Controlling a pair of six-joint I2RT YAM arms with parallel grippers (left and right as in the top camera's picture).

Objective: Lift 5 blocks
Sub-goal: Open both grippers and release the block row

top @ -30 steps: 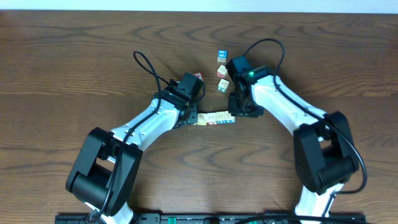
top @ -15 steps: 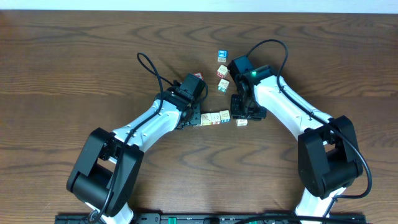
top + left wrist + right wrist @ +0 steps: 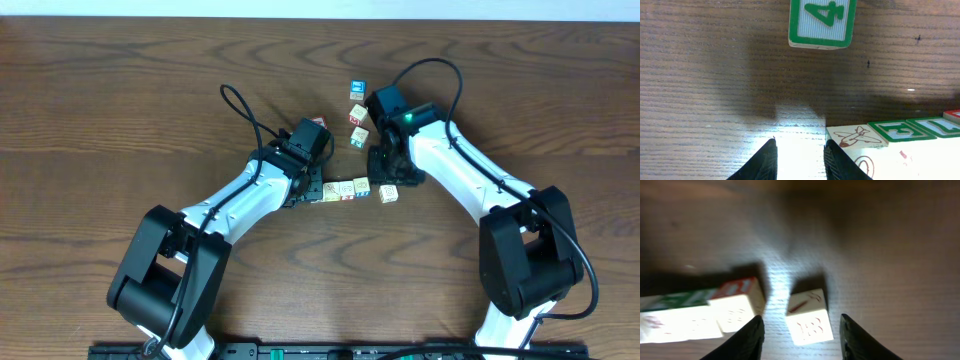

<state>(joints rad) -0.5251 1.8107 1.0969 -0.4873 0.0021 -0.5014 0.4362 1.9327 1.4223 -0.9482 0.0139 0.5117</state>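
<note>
The blocks lie near the middle of the bench, between the two arms; four of them form a short row of pale cubes set face to face, and one loose block sits just beside the row's right end, apart from it by a narrow gap; all rest flat on the wood, none raised. In the left wrist view the near end of the row carries a small airplane picture, then green-edged tops and a red-edged one beyond. In the right wrist view the loose block shows a red mark on top and a faint print on its near face.

The right gripper stands over the loose block; its fingers are spread to either side of it, with bench showing between each finger and the cube, so nothing is clamped. The left gripper is down at the row's left end; its fingers are apart with only bare wood between them, and the airplane cube lies just outside the nearer one.

Farther up the bench a blue-faced cube and two more small cubes sit in a loose line, well apart from the row; a cube with a green 4 shows ahead of the left fingers; a reddish cube lies by the left wrist.
</note>
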